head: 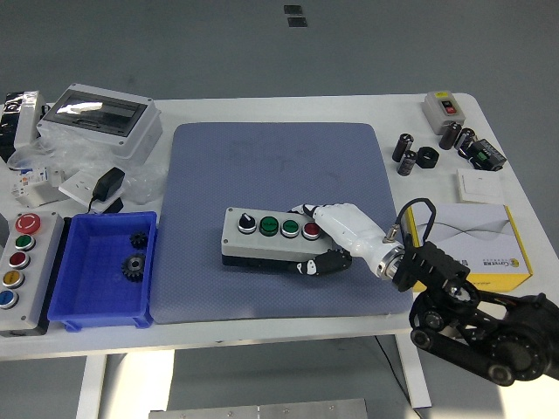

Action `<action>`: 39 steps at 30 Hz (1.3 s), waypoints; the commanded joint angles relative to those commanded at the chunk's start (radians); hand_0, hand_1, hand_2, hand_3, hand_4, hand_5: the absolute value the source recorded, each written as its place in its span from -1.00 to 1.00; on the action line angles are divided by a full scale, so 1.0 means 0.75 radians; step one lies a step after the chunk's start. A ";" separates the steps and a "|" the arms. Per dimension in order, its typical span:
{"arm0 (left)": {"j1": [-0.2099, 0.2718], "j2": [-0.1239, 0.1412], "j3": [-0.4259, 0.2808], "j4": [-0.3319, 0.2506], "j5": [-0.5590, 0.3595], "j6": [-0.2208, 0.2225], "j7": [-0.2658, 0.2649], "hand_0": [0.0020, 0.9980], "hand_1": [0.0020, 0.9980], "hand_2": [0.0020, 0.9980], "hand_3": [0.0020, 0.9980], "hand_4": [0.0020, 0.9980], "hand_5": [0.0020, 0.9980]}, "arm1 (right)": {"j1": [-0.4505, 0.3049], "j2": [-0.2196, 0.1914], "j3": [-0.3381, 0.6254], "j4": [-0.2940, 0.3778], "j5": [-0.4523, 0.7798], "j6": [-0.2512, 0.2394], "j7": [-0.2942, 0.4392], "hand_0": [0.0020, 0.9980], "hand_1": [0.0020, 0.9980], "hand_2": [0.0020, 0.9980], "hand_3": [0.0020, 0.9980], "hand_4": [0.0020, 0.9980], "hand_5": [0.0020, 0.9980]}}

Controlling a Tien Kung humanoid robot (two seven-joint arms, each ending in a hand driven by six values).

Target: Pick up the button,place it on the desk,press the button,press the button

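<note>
A grey button box [266,237] with a black selector knob, two green buttons and a red button lies flat on the blue mat [262,166], near its front. My right hand [325,240] comes in from the lower right and is shut on the box's right end, white fingers over the top by the red button and dark fingertips [313,267] under its front edge. My left hand is out of view.
A blue bin [65,288] with gears and a second button box [17,262] stand at the front left. A grey enclosure [100,118] sits at the back left. A white and yellow box [476,240], black cylinders [410,157] and a small switch box [444,108] are on the right.
</note>
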 joint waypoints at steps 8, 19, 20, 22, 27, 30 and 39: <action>-0.002 0.004 0.002 0.000 -0.001 -0.001 -0.001 0.25 0.21 0.12 0.18 0.42 -0.66 | 0.011 -0.005 -0.020 -0.001 0.056 -0.001 0.002 0.71 0.58 0.60 0.65 0.15 -1.00; 0.002 0.009 0.000 0.000 0.006 -0.007 0.002 0.25 0.21 0.11 0.18 0.41 -0.68 | -0.010 -0.008 0.002 0.000 0.125 0.023 -0.008 0.74 0.61 0.63 0.75 0.22 -1.00; 0.002 0.009 0.001 0.000 0.006 -0.008 0.001 0.25 0.21 0.11 0.18 0.41 -0.68 | -0.010 -0.009 0.003 0.000 0.125 0.025 -0.009 0.74 0.61 0.63 0.75 0.22 -1.00; 0.002 0.010 0.001 0.000 0.007 -0.010 0.001 0.25 0.21 0.11 0.18 0.41 -0.68 | -0.010 -0.010 0.006 0.000 0.126 0.027 -0.010 0.74 0.61 0.63 0.75 0.22 -1.00; 0.001 0.011 0.003 0.000 0.007 -0.014 -0.001 0.25 0.21 0.11 0.18 0.40 -0.69 | -0.008 -0.013 0.010 -0.005 0.134 0.030 -0.009 0.74 0.62 0.64 0.78 0.24 -1.00; 0.000 0.012 0.000 0.000 0.011 -0.015 -0.002 0.25 0.21 0.11 0.18 0.40 -0.69 | -0.005 -0.014 0.014 -0.008 0.132 0.036 -0.013 0.74 0.62 0.64 0.78 0.24 -1.00; 0.000 0.014 -0.029 0.000 0.056 -0.015 0.007 0.25 0.21 0.10 0.18 0.40 -0.71 | 0.003 -0.022 0.041 0.013 0.141 0.110 -0.042 0.75 0.65 0.70 0.90 0.35 -0.92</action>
